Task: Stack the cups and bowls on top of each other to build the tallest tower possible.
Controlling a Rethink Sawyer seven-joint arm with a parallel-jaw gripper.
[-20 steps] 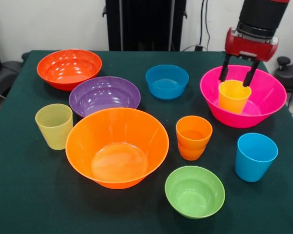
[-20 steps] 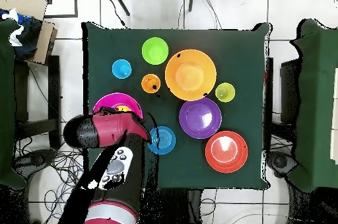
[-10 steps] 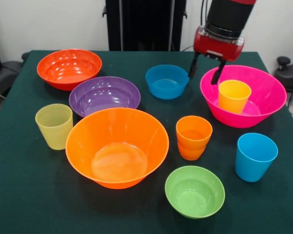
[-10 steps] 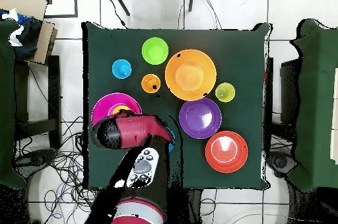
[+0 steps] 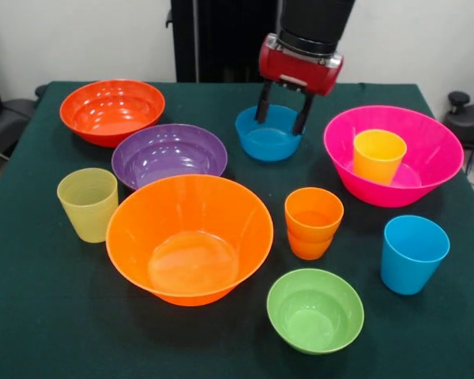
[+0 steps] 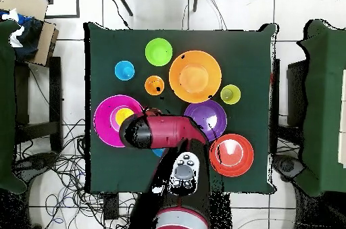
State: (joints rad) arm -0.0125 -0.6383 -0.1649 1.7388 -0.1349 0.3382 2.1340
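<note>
My gripper [image 5: 281,117] hangs open and empty above the table in front of the small blue bowl [image 5: 269,138], its two dark fingers [image 5: 262,104] spread. A yellow cup [image 5: 378,155] stands upright inside the hot pink bowl [image 5: 426,130] to the right. In front lie the large orange bowl [image 5: 189,237], the orange cup [image 5: 313,223], the lime green bowl [image 5: 314,309] and the sky blue cup [image 5: 413,253]. At left are the purple bowl [image 5: 169,153], the red-orange bowl [image 5: 111,109] and the pale yellow-green cup [image 5: 88,204]. In the overhead view the arm [image 6: 162,132] covers the blue bowl.
The table [image 5: 31,316] has a dark green cloth. A black stand [image 5: 221,39] rises behind its far edge. A chair [image 6: 27,111] and cardboard boxes [image 6: 30,20] sit beside the table in the overhead view.
The gripper has moved left from over the yellow cup in the pink bowl to above the table in front of the small blue bowl. The yellow cup stays in the pink bowl.
</note>
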